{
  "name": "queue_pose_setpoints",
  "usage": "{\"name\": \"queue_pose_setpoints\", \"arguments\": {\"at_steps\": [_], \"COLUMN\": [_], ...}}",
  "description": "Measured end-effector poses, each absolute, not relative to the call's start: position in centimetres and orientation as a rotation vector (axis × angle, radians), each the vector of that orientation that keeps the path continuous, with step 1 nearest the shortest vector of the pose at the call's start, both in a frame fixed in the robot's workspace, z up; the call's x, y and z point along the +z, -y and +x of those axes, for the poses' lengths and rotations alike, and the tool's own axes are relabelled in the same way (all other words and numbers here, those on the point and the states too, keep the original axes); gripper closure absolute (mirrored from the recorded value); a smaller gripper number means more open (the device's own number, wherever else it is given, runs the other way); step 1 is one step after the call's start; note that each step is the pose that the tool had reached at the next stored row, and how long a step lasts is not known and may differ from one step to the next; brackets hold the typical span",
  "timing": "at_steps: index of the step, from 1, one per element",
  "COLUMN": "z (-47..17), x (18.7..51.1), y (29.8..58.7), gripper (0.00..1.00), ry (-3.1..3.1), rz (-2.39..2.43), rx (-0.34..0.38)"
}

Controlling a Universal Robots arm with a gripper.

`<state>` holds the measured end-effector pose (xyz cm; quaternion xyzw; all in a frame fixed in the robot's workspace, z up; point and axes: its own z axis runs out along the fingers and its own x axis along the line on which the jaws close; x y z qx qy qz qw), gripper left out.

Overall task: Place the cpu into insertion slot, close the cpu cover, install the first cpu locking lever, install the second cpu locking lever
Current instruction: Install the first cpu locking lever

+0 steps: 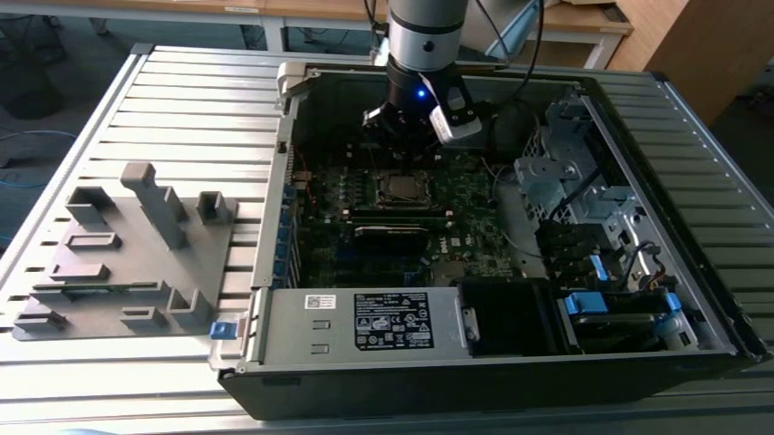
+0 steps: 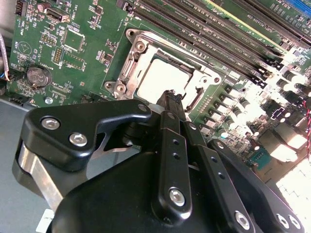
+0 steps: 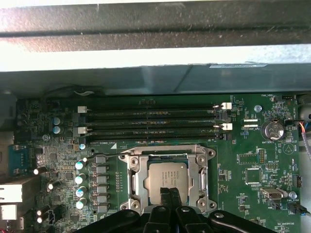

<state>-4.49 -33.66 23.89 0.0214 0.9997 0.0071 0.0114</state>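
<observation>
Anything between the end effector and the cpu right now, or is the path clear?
Nothing visible stands between them. In both wrist views the end effector, shut, hangs at one edge of the cpu. The cpu lies flat with the cpu cover framing it; its metal top is bare.
</observation>
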Motion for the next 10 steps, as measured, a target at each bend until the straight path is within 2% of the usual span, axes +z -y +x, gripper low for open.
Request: {"name": "queue_pose_setpoints", "arguments": {"at_steps": [3,6,10], "z": [-4.49,-4.49,-4.59], "x": [23.9,23.89,23.89], "y": [33.66,33.66,33.66], "gripper": [0.89,0.89,0.89], "ry": [-3.118,-3.118,-3.118], "rz": [0.067,0.067,0.068], "rx": [0.023,0.08,0.093]}}
